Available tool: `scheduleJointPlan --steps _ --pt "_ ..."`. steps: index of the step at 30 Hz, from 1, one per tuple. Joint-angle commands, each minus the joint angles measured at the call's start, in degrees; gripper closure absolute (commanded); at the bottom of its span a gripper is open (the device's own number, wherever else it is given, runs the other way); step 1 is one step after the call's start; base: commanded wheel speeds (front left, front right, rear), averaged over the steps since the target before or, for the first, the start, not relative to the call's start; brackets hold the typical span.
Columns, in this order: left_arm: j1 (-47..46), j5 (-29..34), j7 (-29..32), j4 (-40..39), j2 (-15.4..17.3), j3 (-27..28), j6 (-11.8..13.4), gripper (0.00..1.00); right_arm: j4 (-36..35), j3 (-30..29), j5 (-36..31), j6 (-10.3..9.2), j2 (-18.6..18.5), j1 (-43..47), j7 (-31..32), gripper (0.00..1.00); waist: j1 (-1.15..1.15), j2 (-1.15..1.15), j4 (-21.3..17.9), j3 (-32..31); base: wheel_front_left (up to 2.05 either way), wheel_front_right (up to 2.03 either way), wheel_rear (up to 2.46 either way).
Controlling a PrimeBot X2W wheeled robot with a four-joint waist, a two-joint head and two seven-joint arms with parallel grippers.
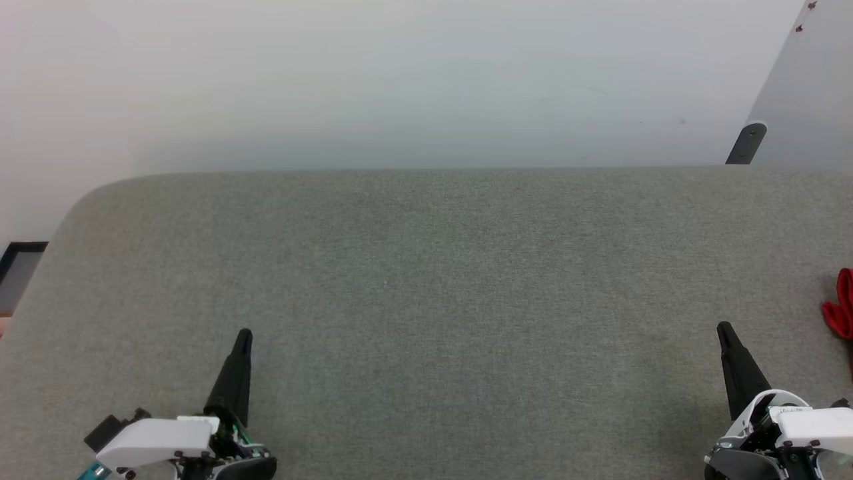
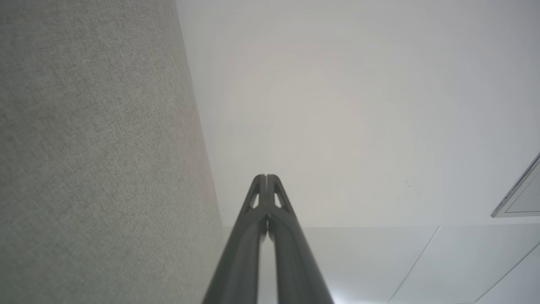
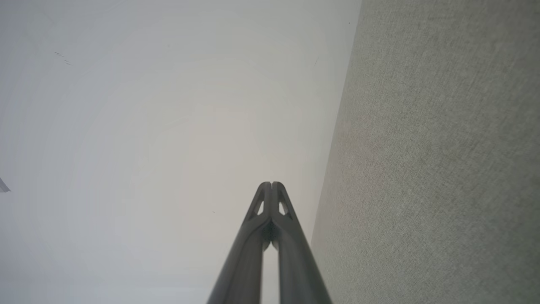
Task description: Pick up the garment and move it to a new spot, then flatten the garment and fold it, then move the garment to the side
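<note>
No legible text, label, brand, number or sign in any view. One candidate only: a small dark marking on the white housing [image 1: 793,412] behind the right gripper [image 1: 725,330], seen in the head view. It is too small to read, and whether it is lettering at all cannot be told.

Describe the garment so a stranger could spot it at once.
Start at the grey cloth table. Follow it to the head view's right edge, beyond the right hand. The garment is the crumpled red patch there, the one bright colour on the grey.
</note>
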Motion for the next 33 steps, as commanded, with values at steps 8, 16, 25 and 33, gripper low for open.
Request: scheduleJointPlan --steps 8,16,25,33 --pt "-0.51 0.29 0.2 0.11 -0.15 0.23 0.04 1.0 0.07 -0.22 -0.21 0.0 0.1 -0.21 0.21 1.0 0.0 0.0 0.0 0.0 0.0 0.0 0.0" --pt "-0.52 0.4 0.28 0.12 -0.23 0.33 0.04 1.0 0.06 -0.27 -0.2 0.0 0.16 -0.21 0.28 1.0 0.0 0.0 0.0 0.0 0.0 0.0 0.0" --pt "-0.53 0.53 0.3 0.12 -0.29 0.44 0.04 1.0 0.07 -0.32 -0.29 0.0 0.2 -0.22 0.33 1.0 0.0 0.0 0.0 0.0 0.0 0.0 0.0" --pt "-0.54 0.58 0.41 0.12 -0.35 0.52 0.04 1.0 0.07 -0.37 -0.36 0.0 0.24 -0.23 0.3 1.0 0.0 0.0 0.0 0.0 0.0 0.0 0.0"
